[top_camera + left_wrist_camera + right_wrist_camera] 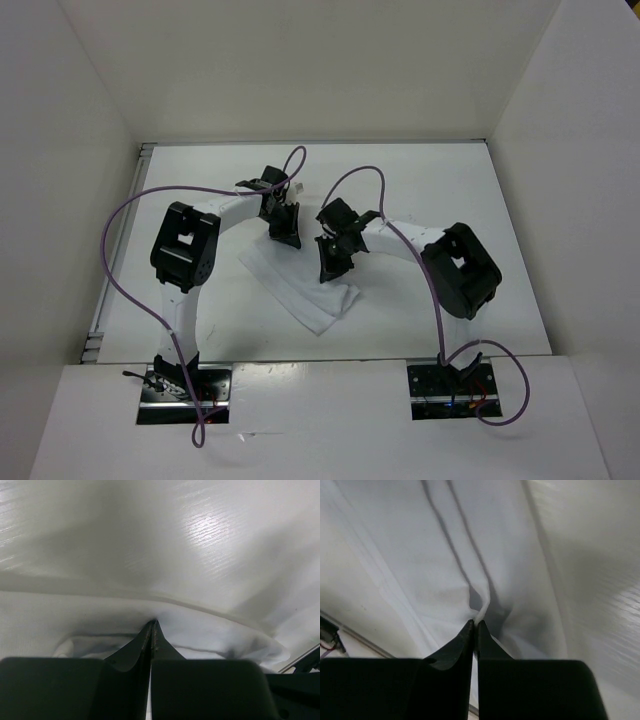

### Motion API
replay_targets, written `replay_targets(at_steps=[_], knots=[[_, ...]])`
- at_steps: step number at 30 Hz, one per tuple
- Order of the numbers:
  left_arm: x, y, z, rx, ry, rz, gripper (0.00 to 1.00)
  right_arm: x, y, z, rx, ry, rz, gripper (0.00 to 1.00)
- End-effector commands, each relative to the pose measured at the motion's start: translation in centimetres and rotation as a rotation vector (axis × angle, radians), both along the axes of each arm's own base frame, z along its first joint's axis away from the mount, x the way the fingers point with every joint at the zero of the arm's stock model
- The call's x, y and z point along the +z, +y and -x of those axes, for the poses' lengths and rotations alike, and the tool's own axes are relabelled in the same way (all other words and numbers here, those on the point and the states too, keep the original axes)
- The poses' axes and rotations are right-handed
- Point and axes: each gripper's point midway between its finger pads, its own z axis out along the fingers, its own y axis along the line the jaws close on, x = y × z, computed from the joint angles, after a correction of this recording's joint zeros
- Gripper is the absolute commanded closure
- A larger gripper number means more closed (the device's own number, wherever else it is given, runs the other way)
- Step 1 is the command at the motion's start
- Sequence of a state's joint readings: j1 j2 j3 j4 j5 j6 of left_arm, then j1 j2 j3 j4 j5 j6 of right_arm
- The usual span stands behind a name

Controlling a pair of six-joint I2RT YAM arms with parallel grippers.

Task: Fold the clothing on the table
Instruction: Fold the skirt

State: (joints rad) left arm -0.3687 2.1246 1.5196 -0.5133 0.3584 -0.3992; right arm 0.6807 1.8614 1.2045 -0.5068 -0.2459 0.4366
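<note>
With the clothing (305,292) lying rumpled near the middle of the table (470,200), the left gripper (285,230) and right gripper (333,263) each nipped tight on a thin fold of it (both pinches look shallow), we should let go with the right gripper next, while the left stays in place.

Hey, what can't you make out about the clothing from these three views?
- Top view: far edge of the clothing, hidden under the left hand and right hand.
- Wrist views: its outline, cut off by frame edges.
- Garment type: too bunched to tell.
</note>
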Motion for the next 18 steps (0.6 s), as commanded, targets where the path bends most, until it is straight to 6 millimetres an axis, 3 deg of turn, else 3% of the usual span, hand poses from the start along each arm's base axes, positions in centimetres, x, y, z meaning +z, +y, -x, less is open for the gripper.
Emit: replay_targets(at_steps=[1,7,8,10,13,16,18], knots=[[-2.6,1.9,0.4,0.014,0.000,-0.117,1.00,2.9,3.1,-0.1,0.058,-0.004,-0.156,0.98],[-3.0,2.0,0.5,0.014,0.009,-0.121,1.00,10.0,5.9,1.0,0.114,-0.074,-0.277,1.00],[-3.4,2.0,0.6,0.013,0.017,-0.124,1.00,10.4,6.2,1.6,0.129,-0.068,-0.275,1.00],[-3.1,1.9,0.3,0.014,0.009,-0.121,1.00,11.2,7.7,2.3,0.193,-0.067,-0.302,1.00],[-3.2,1.8,0.0,0.014,0.008,-0.120,1.00,10.4,9.2,3.7,0.279,-0.010,-0.316,0.99],[-3.0,1.7,-0.3,0.014,-0.001,-0.117,1.00,9.2,10.7,6.4,0.394,0.053,-0.302,0.93],[-3.0,1.7,-0.3,0.014,-0.001,-0.117,1.00,9.4,11.1,7.7,0.443,0.070,-0.293,0.83]])
